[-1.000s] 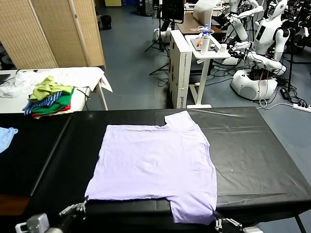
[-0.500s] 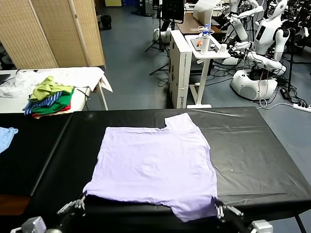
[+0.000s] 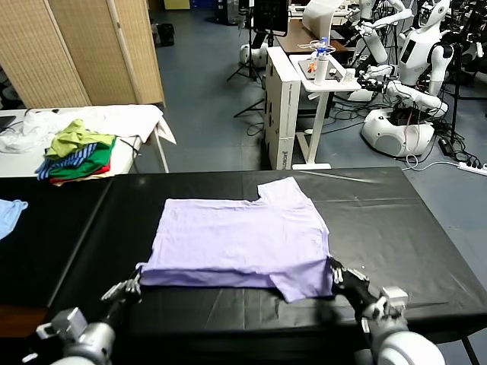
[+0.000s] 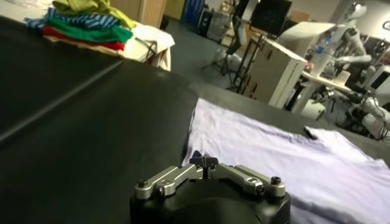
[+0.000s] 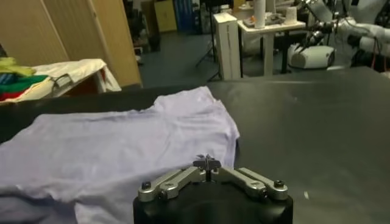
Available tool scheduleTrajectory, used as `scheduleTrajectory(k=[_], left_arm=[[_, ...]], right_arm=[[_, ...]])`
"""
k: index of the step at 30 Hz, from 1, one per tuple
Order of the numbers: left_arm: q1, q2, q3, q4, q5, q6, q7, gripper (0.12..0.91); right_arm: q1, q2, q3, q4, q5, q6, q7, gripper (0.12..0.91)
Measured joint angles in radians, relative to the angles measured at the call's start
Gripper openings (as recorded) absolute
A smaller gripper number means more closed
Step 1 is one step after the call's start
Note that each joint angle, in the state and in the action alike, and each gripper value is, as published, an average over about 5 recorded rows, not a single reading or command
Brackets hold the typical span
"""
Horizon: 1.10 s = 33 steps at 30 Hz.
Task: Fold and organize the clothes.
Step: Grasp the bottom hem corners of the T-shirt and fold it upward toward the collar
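Claw tips pinched on our left (image 3: 135,287) and right (image 3: 335,271) grip the T-shirt's near hem corner and sleeve end, lifting them to fold it over the desk (image 3: 396,228).

Even indoor light, soft shadows; glare streaks on black table cover (image 3: 396,228); wrist views dimmer, backgrounds soft.

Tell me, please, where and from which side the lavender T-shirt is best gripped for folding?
Probably at the two near corners of the T-shirt, approached from the robot's side of the table. That edge is held up, being folded away from the robot; the left claw and right claw already pinch there.
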Motion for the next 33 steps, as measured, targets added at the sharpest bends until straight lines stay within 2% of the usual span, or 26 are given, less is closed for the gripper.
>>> scheduleTrajectory(k=[7, 11, 14, 16, 18, 21, 24, 29, 30, 33], left_arm=[[-0.065, 0.022, 0.029, 0.064, 0.003, -0.002, 0.006, 0.146], [-0.086, 0.032, 0.04, 0.084, 0.003, -0.001, 0.008, 0.146], [-0.093, 0.034, 0.042, 0.091, 0.003, -0.001, 0.009, 0.146], [-0.092, 0.033, 0.041, 0.091, 0.002, 0.0, 0.01, 0.148], [-0.088, 0.033, 0.04, 0.089, 0.0, 0.001, 0.012, 0.181], [-0.079, 0.03, 0.034, 0.082, -0.002, 0.002, 0.014, 0.324], [-0.068, 0.022, 0.024, 0.074, -0.002, 0.003, 0.016, 0.514], [-0.039, 0.009, 0.015, 0.056, 0.001, 0.008, 0.027, 0.813], [-0.03, 0.006, 0.015, 0.053, 0.001, 0.01, 0.029, 0.851], [-0.007, -0.002, 0.015, 0.048, 0.003, 0.015, 0.032, 0.9]], right_arm=[[0.043, 0.007, -0.022, -0.044, -0.008, -0.004, 0.0, 0.14], [0.045, 0.013, -0.021, -0.049, -0.017, -0.006, -0.015, 0.159], [0.037, 0.014, -0.013, -0.041, -0.024, -0.015, -0.039, 0.281], [0.027, 0.012, -0.004, -0.032, -0.029, -0.02, -0.055, 0.408], [0.013, 0.01, 0.007, -0.02, -0.04, -0.021, -0.069, 0.541], [-0.025, 0.006, 0.027, 0.007, -0.069, -0.015, -0.092, 0.727], [-0.084, 0.002, 0.047, 0.042, -0.097, 0.0, -0.112, 0.861], [-0.194, 0.001, 0.082, 0.087, -0.108, 0.02, -0.12, 0.905], [-0.211, 0.001, 0.088, 0.09, -0.107, 0.024, -0.121, 0.906], [-0.252, 0.002, 0.103, 0.094, -0.104, 0.033, -0.121, 0.907]])
